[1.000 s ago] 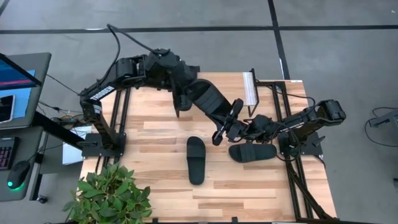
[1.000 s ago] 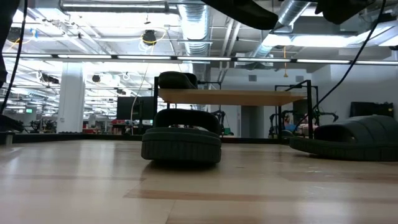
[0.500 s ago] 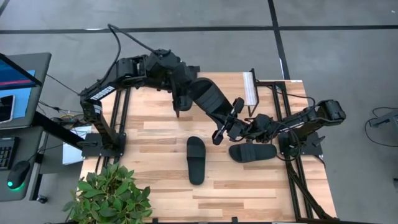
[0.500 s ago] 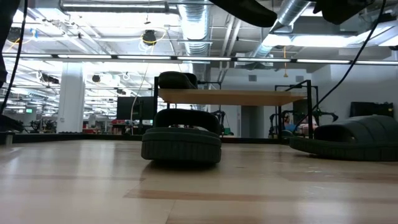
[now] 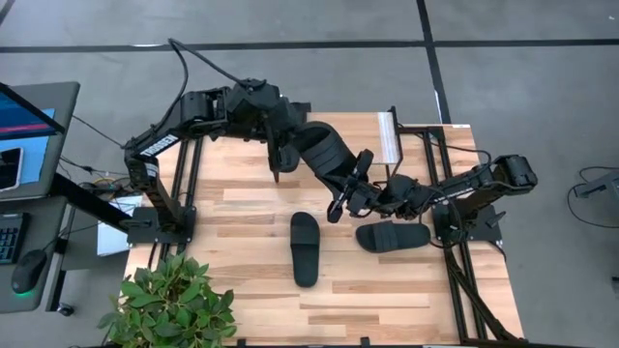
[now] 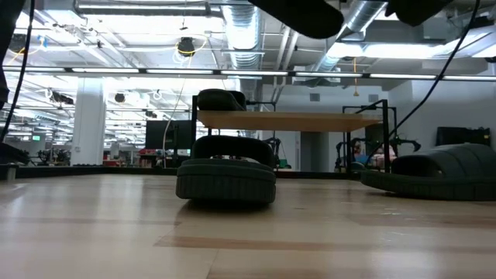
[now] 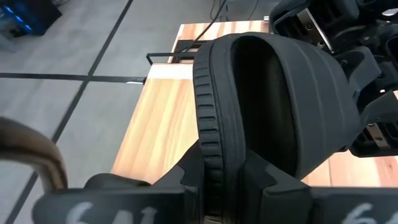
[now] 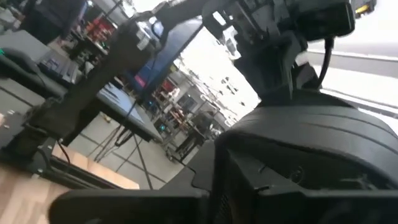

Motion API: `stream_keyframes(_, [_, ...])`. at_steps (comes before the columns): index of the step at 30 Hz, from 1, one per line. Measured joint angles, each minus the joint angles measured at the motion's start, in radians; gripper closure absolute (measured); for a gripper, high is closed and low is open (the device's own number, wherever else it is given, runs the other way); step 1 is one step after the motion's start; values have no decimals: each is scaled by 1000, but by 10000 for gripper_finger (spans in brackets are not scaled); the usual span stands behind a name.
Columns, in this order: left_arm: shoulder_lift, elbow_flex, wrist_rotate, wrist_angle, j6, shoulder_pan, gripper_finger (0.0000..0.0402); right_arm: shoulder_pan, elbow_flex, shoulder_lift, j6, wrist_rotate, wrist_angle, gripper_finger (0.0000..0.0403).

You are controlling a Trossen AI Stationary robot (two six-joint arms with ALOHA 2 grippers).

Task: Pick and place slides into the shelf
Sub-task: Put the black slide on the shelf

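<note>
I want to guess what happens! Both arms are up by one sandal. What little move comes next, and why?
Probably the right gripper should back away. The left gripper is clamped on the slide in mid-air, both arms meet at it, and the shelf stands at the table's far side.

Bright, even overhead light, soft shadows; right wrist view blurred, window glare

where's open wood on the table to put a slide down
Free: the near strip in front of the lying slide, right of the plant; also the left-centre boards beside the left arm's base. Crowded: mid-right, where the left end effector and right end effector meet over the second slide, near the shelf.
</note>
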Motion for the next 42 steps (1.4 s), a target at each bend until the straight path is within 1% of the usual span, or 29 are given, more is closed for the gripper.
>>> stream_keyframes(2, [0,0,-6,-3,0,0,370,-5,0,0,-4,33,-12,358])
stream_keyframes(7, [0,-1,-24,-7,0,0,370,-6,2,0,-60,174,-25,290])
stream_keyframes(9, [1,-1,-27,-8,2,1,370,1,2,0,-98,251,-35,258])
stream_keyframes(13, [1,-2,-33,-38,15,1,370,19,2,-4,-200,454,-72,198])
stream_keyframes(15, [2,-2,-35,-34,40,0,370,25,2,-3,-240,535,-112,176])
stream_keyframes(17, [2,-2,-52,-50,53,0,370,24,2,-3,-250,576,-147,161])
stream_keyframes(20, [2,-2,-67,-63,61,1,370,23,2,-3,-250,654,-187,154])
stream_keyframes(25, [1,34,-81,-77,102,0,370,25,2,-4,-292,763,-182,154])
stream_keyframes(29, [-4,37,-86,-45,123,2,370,29,1,-44,-298,827,-192,154])
stream_keyframes(35, [-2,37,-80,-35,156,29,371,27,-37,-140,-284,863,-190,154])
stream_keyframes(37, [0,36,-82,-64,181,41,371,20,-56,-177,-271,879,-193,154])
stream_keyframes(39, [3,35,-85,-30,191,53,371,11,-81,-216,-268,886,-190,154])
stream_keyframes(42, [7,37,-128,36,196,70,371,-9,-120,-269,-231,894,-190,154])
